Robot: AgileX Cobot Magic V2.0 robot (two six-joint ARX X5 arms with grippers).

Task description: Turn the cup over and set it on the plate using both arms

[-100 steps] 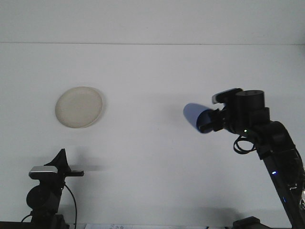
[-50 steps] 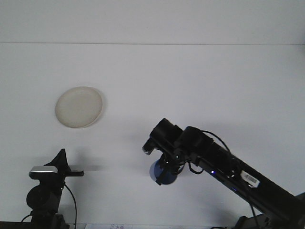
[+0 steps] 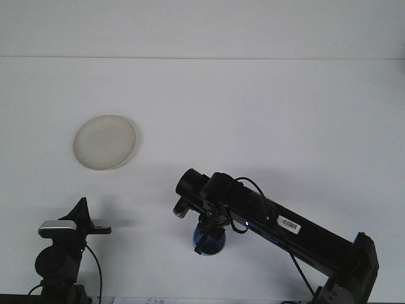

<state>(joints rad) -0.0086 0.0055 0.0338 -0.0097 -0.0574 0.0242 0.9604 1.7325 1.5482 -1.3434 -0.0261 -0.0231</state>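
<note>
A blue cup (image 3: 210, 242) sits low over the white table, front of centre, with my right gripper (image 3: 207, 232) shut on it from above. The black right arm (image 3: 285, 225) reaches in from the lower right and hides the cup's top. A round cream plate (image 3: 104, 142) lies flat on the table at the left, well apart from the cup. My left gripper (image 3: 81, 212) is at the lower left corner, below the plate, holding nothing that I can see.
The white table (image 3: 253, 114) runs back to a pale wall. A cable loops along the right arm near its wrist.
The right arm has swung from the right side down and left across the table, carrying the blue cup to a low spot front of centre. The left arm and plate have not moved.
</note>
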